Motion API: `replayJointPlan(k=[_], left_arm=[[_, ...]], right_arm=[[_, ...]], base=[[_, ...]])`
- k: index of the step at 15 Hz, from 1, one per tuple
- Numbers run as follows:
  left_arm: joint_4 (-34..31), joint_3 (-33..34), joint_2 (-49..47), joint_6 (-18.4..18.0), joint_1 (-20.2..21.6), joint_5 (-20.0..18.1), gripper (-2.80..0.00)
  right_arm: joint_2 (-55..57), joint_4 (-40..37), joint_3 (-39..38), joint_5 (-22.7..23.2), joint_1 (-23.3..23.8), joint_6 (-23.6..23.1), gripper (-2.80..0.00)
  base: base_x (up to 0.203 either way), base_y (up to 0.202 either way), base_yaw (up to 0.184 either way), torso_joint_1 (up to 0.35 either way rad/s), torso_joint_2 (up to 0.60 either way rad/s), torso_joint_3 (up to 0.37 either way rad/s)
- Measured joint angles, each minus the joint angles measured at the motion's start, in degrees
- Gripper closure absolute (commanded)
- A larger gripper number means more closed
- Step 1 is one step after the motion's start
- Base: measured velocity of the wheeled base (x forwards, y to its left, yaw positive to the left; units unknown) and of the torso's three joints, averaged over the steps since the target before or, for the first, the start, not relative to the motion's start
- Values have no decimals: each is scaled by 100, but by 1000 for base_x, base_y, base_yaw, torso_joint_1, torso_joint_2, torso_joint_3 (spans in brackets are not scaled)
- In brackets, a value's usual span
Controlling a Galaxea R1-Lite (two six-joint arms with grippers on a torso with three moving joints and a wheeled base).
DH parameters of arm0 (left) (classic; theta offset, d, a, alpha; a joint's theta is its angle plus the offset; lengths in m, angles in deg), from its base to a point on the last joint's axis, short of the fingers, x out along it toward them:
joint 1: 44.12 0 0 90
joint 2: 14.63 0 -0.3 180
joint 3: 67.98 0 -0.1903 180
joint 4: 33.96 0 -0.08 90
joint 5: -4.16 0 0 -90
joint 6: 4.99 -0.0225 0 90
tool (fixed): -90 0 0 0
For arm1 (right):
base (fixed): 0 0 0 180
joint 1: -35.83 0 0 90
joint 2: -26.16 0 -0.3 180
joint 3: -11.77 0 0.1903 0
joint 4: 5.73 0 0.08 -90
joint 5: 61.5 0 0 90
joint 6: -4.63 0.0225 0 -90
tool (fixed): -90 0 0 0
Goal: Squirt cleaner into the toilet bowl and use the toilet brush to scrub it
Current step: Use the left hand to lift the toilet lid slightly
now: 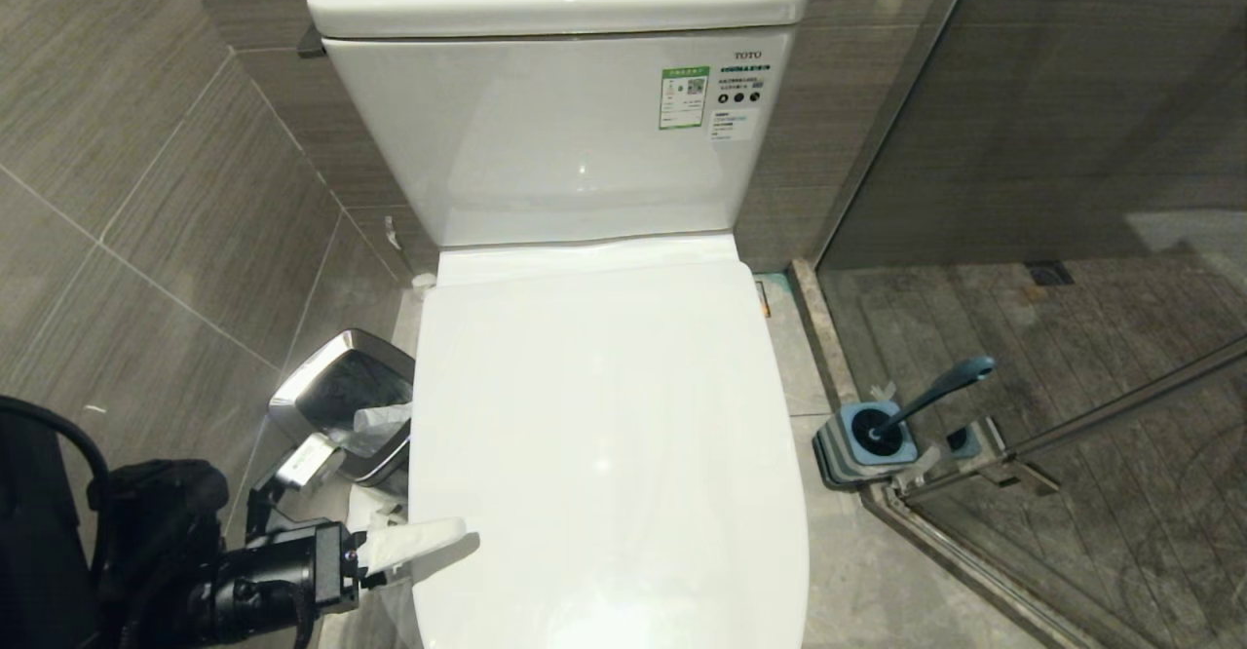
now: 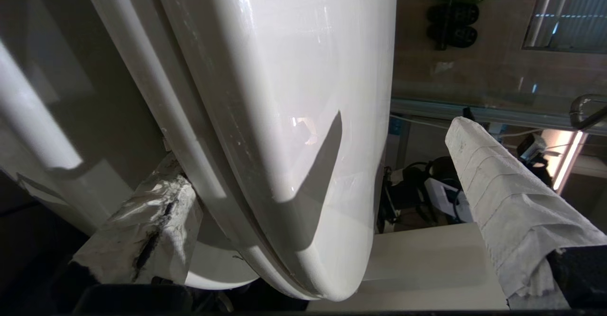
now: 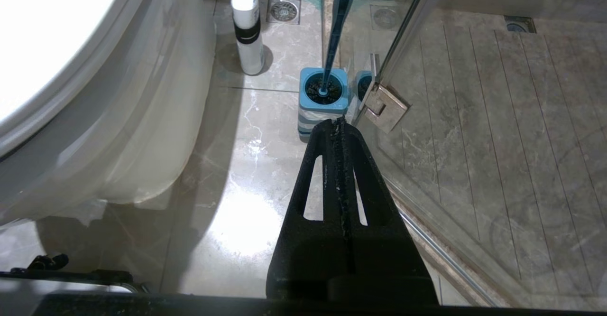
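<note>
The grey marble-tiled floor (image 3: 265, 131) carried everything, with the white toilet (image 1: 604, 415) as its centre. Just left of the toilet stood a square steel bin (image 1: 341, 405). To the toilet's right sat the blue-grey striped holder (image 1: 862, 449) with the toilet brush (image 1: 935, 394) standing in it, against the glass shower door's hinge (image 3: 383, 108). A white orange-capped bottle (image 3: 247, 24) stood near the toilet's base.

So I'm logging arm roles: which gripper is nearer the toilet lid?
Left. The left gripper straddles the toilet lid edge, open; the right gripper hangs shut over the floor.
</note>
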Motion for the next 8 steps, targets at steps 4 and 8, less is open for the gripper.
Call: replayJointPlan(k=[4, 8], left_arm=[[5, -75, 226, 259, -32, -44, -280], [19, -238, 640, 1149, -50, -59, -280]], right_arm=[[0, 0, 0, 0, 0, 0, 0], [0, 0, 0, 0, 0, -1, 0]], base=[[0, 0, 0, 0, 0, 0], [0, 0, 0, 0, 0, 0]])
